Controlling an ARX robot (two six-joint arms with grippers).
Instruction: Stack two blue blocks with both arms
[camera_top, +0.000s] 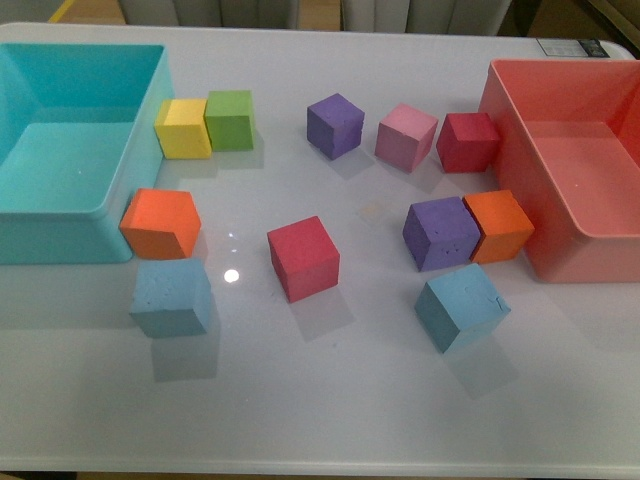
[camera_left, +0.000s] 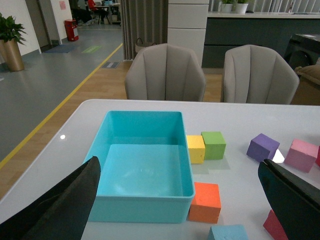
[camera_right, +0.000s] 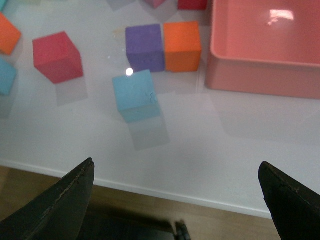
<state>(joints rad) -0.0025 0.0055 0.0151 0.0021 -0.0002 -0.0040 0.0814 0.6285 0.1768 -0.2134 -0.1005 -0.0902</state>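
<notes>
Two light blue blocks lie on the white table, apart from each other. One blue block (camera_top: 170, 297) sits front left, below an orange cube; its top edge shows in the left wrist view (camera_left: 227, 233). The other blue block (camera_top: 460, 310) sits front right, turned at an angle, and shows in the right wrist view (camera_right: 134, 90). My left gripper (camera_left: 179, 167) is open and empty, held above the table short of the left block. My right gripper (camera_right: 176, 165) is open and empty over the table's front edge, short of the right block. Neither arm appears in the front view.
A turquoise bin (camera_top: 60, 215) stands at the left and a pink-red bin (camera_top: 520, 170) at the right. Between them lie a red cube (camera_top: 303, 258), two purple cubes (camera_top: 440, 232), two orange cubes (camera_top: 160, 222), plus yellow, green, pink and dark red cubes further back.
</notes>
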